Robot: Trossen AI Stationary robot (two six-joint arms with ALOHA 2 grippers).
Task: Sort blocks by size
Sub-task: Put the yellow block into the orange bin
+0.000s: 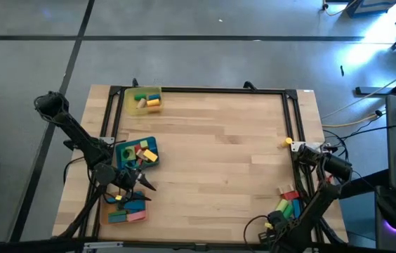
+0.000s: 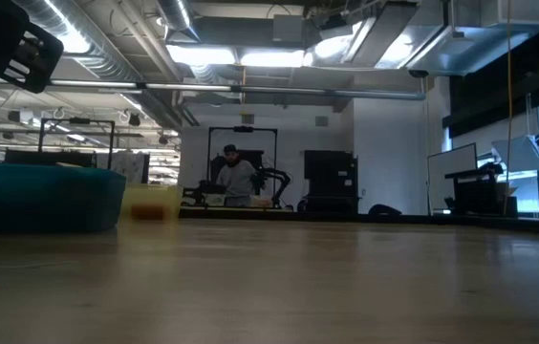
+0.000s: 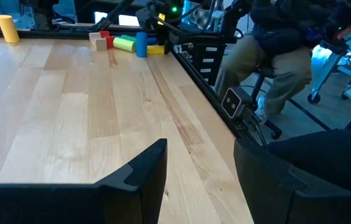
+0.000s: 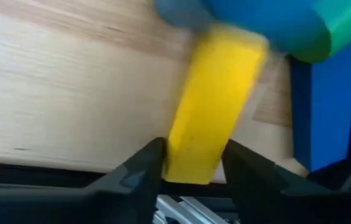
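A heap of blocks [image 1: 289, 205] lies at the table's near right corner, also seen far off in the left wrist view as the heap of blocks [image 3: 126, 43]. My right gripper [image 4: 191, 165] reaches down into it and is shut on a long yellow block [image 4: 216, 99]. A blue block [image 4: 325, 112] lies beside that one, and a blue and green piece [image 4: 300, 28] lies just beyond its far end. My left gripper [image 3: 200, 168] hovers open, with nothing between its fingers, by the trays at the table's left edge. My right gripper pinches the yellow block's two long sides at its near end [image 4: 191, 155] between its two fingers. The fingers come steeply from above and lie across the block. The block seems to lie along the table top, its far end in front of the blue and green piece.
A yellow tray [image 1: 144, 100], a blue tray [image 1: 133, 151] and an orange tray [image 1: 126, 212] with blocks in them stand along the left edge. A lone yellow cylinder [image 1: 288, 142] stands near the right edge. A black frame [image 1: 205, 90] borders the bare wooden middle.
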